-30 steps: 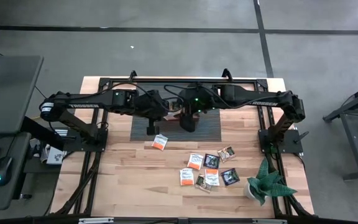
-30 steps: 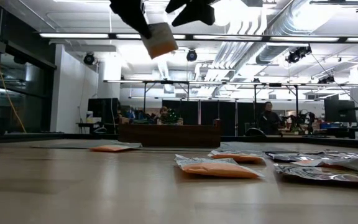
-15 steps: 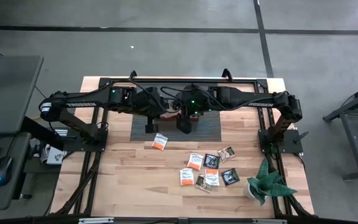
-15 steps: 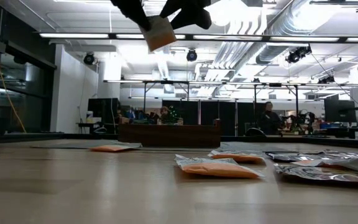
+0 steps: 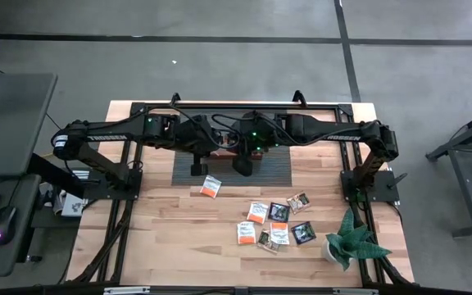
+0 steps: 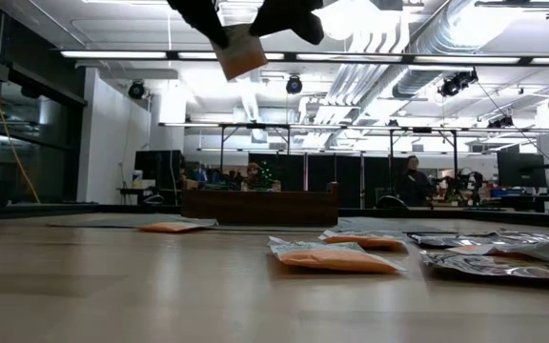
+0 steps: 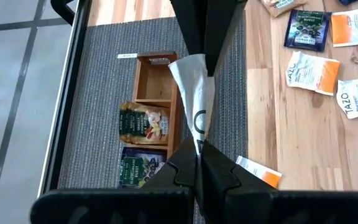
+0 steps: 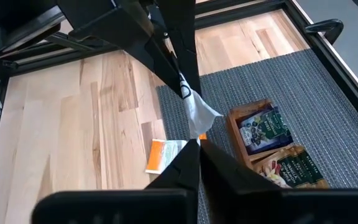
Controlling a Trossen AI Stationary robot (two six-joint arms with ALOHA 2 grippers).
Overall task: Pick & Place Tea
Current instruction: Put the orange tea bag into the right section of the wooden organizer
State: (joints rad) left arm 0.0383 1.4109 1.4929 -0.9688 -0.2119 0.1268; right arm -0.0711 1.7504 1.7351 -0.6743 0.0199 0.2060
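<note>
Handover of one tea sachet (image 7: pixel 194 93) above the wooden tray (image 7: pixel 156 81). Left gripper (image 7: pixel 199 163) pinches one edge; right gripper (image 8: pixel 193 153) is clamped on the opposite edge. Ideally, left releases only once right's grip is firm.

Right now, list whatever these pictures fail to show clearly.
- Held sachet: pinched edge-on between the left gripper and right gripper; its print is unreadable in both wrist views.
- Wooden tray, high view: both arms cover it, so its contents are hidden there.
- Tray's nearest compartment, left wrist view: partly hidden by the left gripper.
- Both grippers, low view: cut off by the top edge.
- Table sachets, high view: labels too small to read.
</note>
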